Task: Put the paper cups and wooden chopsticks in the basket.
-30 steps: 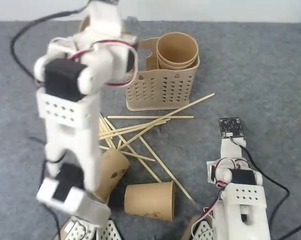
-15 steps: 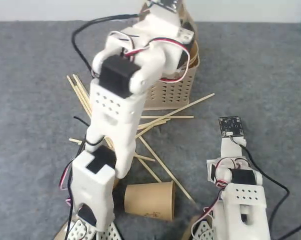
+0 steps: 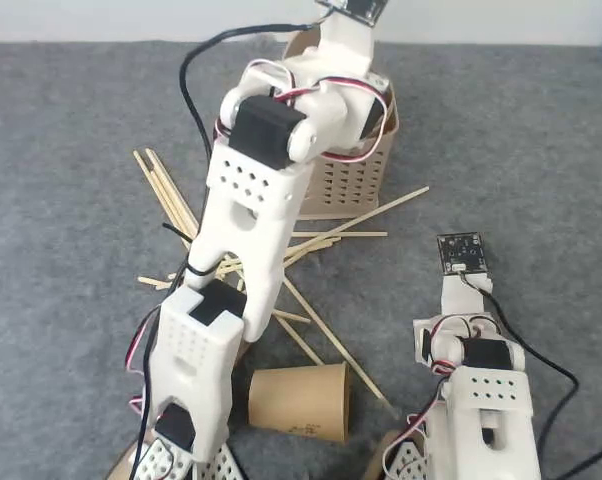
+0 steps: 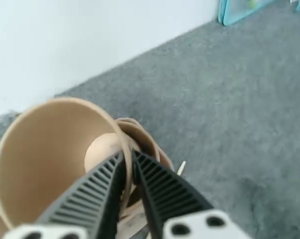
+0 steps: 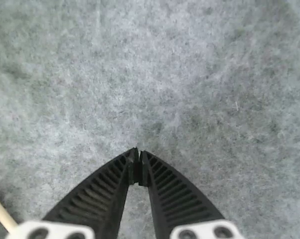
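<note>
My left gripper is shut on the rim of a tan paper cup, held above the cups stacked in the basket. In the high view the left arm stretches over the beige perforated basket at the back and covers its opening. Another paper cup lies on its side on the grey carpet near the arm bases. Wooden chopsticks lie scattered in front of the basket and out to the left. My right gripper is shut on nothing, close over bare carpet; its arm is at the front right.
Grey carpet covers the table, with free room right of the basket and at the far left. A white wall runs behind. A blue object sits at the far right corner. One chopstick end lies near the right gripper.
The left arm has swung from the left side of the table to over the basket, carrying the cup. The right arm has not moved.
</note>
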{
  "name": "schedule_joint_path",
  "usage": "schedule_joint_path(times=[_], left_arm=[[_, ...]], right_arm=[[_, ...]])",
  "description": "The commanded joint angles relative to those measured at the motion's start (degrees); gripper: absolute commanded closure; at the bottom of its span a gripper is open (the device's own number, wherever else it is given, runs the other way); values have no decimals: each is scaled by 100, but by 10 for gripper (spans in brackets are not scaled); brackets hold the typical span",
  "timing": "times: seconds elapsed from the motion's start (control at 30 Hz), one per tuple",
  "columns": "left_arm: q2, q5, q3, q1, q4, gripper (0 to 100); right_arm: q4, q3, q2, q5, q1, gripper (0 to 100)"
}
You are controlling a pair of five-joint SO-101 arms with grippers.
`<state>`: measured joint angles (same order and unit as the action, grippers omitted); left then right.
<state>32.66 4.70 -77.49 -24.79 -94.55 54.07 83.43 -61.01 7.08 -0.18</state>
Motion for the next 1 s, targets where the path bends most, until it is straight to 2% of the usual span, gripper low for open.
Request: schedule_joint_path(times=[0.0, 0.23, 0.43, 0.57, 0.7, 0.97], left_arm=[[-88, 26, -233, -53, -53, 969], [-536, 88, -629, -18, -343, 771], [-1143, 88, -866, 185, -615, 765], [-1749, 88, -365, 774, -615, 765], [-2716, 88, 1007, 1204, -624, 765], [-5380, 35, 5209, 1723, -448, 765]], right_arm=[[-84, -44, -119, 105, -13, 990], [-75, -44, -119, 105, -13, 990], [-75, -35, -119, 105, -13, 990], [-66, -35, -119, 105, -13, 990], [-66, -35, -119, 105, -13, 990], [-66, -35, -119, 105, -13, 990]])
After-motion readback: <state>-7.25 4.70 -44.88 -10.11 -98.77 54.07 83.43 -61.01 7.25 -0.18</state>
